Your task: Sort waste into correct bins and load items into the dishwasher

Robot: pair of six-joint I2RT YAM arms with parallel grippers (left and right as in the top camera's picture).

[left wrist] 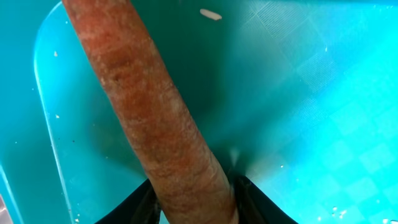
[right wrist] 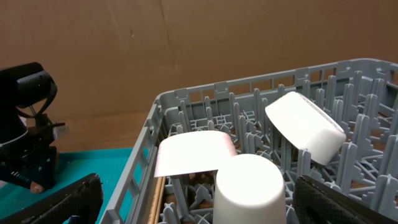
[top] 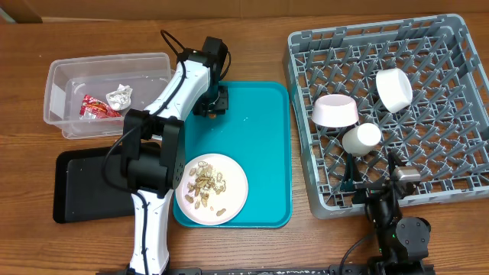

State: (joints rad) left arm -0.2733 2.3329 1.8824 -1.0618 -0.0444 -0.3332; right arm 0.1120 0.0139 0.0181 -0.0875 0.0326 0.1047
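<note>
The orange carrot (left wrist: 143, 106) runs from the top left down between the black fingers (left wrist: 134, 208) of my left gripper (left wrist: 193, 205), which is shut on it just over the teal tray (left wrist: 311, 112). From overhead that gripper (top: 210, 105) sits at the tray's far left corner. A white plate (top: 237, 200) holds peanut shells (top: 206, 183). The clear tub (top: 57, 84) contains the red wrapper (top: 98, 107) and paper wad (top: 120, 95). The grey rack (top: 451, 107) carries two bowls (top: 335, 111) (top: 393, 89) and a cup (top: 361, 139). My right gripper (right wrist: 199, 214) stands open at the rack's near edge.
The black tray (top: 84, 183) lies at the front left, partly under my left arm. The wooden table top shows through the gaps along the rack's inner wall. A brown cardboard wall (right wrist: 186, 50) stands behind the table.
</note>
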